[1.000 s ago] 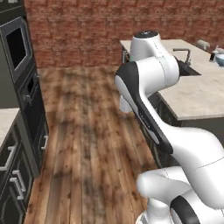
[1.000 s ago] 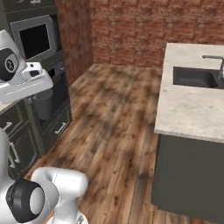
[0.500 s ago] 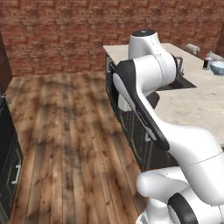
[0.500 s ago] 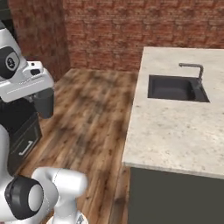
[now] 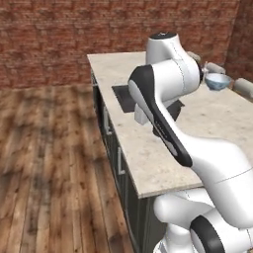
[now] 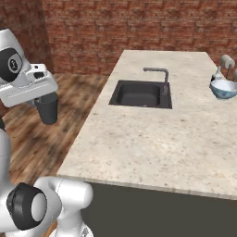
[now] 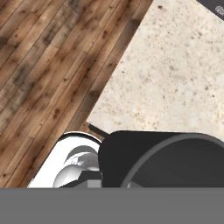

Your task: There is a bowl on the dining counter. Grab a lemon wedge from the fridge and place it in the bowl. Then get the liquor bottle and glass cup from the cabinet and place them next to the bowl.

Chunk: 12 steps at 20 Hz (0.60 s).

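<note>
Off the counter's [image 6: 152, 139] left edge over wood floor [image 5: 44, 148], gripper [image 6: 47, 109] clamps a dark upright cup [image 6: 48, 110]; bowl [image 6: 224, 89] by the far-right edge.

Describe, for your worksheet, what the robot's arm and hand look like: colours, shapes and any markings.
The arm is built of glossy white rounded segments joined by dark grey to black joints, with a black band running along one link. The hand is a boxy white block with small dark details, and below it hangs a dark grey part. No cables or lettering can be made out.

Bowl [image 5: 217, 81] contents too small to resolve; sink [image 5: 129, 98] basin largely hidden (behind the arm's elbow).
</note>
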Motion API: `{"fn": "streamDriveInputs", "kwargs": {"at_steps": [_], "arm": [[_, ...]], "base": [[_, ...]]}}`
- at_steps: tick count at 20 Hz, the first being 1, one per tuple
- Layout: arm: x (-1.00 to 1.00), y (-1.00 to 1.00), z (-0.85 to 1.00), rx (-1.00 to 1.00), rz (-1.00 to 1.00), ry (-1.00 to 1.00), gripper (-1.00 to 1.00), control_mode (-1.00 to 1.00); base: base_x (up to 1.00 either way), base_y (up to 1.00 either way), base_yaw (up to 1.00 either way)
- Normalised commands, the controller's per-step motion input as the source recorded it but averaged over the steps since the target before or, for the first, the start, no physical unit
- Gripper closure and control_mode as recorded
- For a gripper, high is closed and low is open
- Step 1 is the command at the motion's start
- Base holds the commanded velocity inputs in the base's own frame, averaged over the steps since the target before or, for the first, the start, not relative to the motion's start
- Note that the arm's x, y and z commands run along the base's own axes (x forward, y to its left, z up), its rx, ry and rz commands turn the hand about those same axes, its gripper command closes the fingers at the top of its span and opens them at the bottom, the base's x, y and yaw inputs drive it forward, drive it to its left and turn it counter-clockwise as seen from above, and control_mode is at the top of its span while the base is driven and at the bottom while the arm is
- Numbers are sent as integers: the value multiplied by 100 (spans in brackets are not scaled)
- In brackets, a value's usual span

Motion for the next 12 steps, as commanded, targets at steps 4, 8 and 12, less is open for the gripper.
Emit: {"fn": "streamDriveInputs", "kwargs": {"at_steps": [4,8,12], "arm": [[0,0,0,0,0,0,100,100],[0,0,0,0,0,0,100,100],[0,0,0,0,0,0,100,100]], "base": [[0,-100,-12],[0,-100,-13],[0,-100,-9]]}}
